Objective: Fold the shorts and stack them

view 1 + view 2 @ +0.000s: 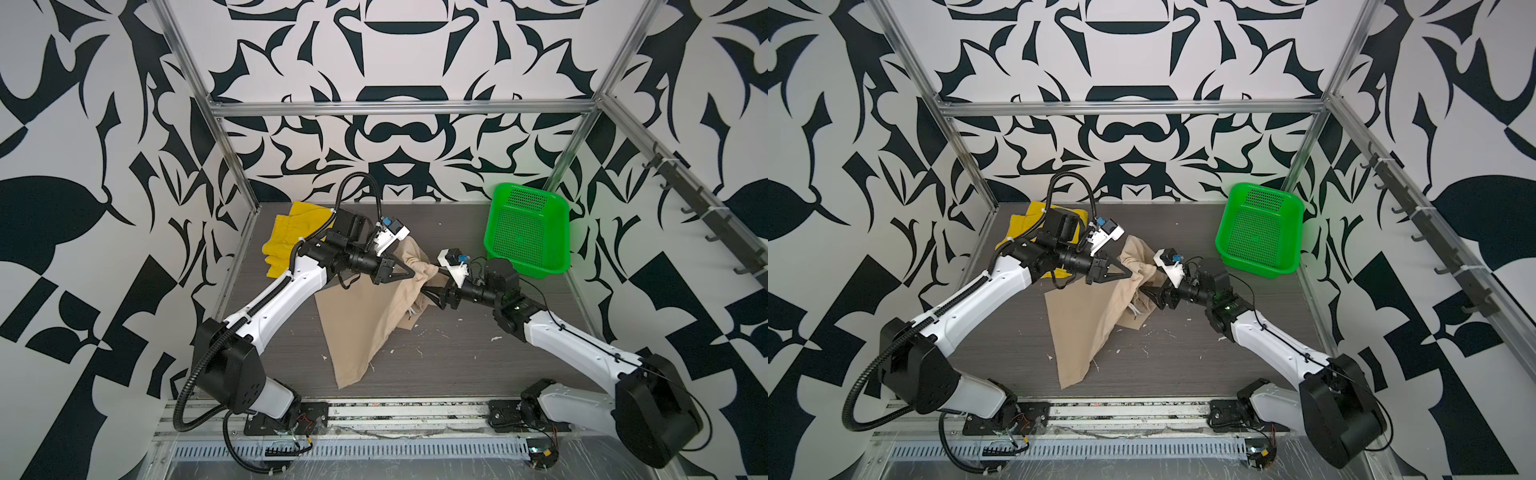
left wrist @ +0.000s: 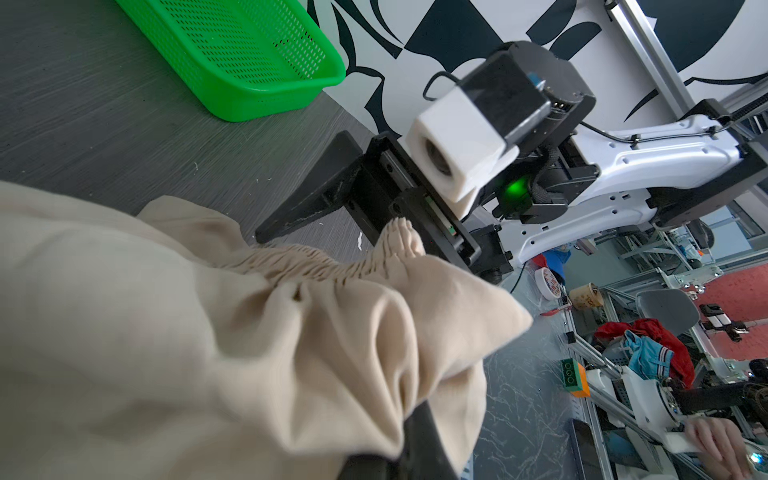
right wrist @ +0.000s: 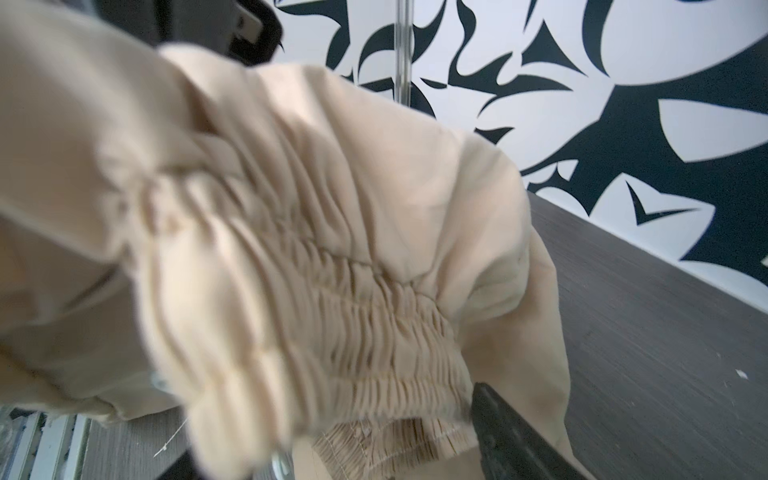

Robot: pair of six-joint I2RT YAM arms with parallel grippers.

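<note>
Black-and-white patterned walls and aluminium rails enclose a dark grey wood-grain tabletop flecked with small white scraps. Near its middle, in both top views, the beige cloth shorts hang in a long drape. Their gathered elastic waist end is lifted between the two arms, and one leg trails down onto the table toward the front edge.

The left gripper is clamped tight on the raised waist fabric from the left. The right gripper meets the same bunch from the right with its jaws spread wide. In the left wrist view one black wedge-shaped finger stands beside the beige cloth shorts, whose shirred band pushes up against the gripper body between the fingers, with no pinch visible. The right wrist view is mostly filled by the slightly blurred beige cloth shorts, with one finger at the edge of the band.

The bright yellow cloth shorts lie crumpled at the far left corner of the table, partly behind the left arm. A green perforated plastic basket sits at the far right corner, well apart from both pairs.
</note>
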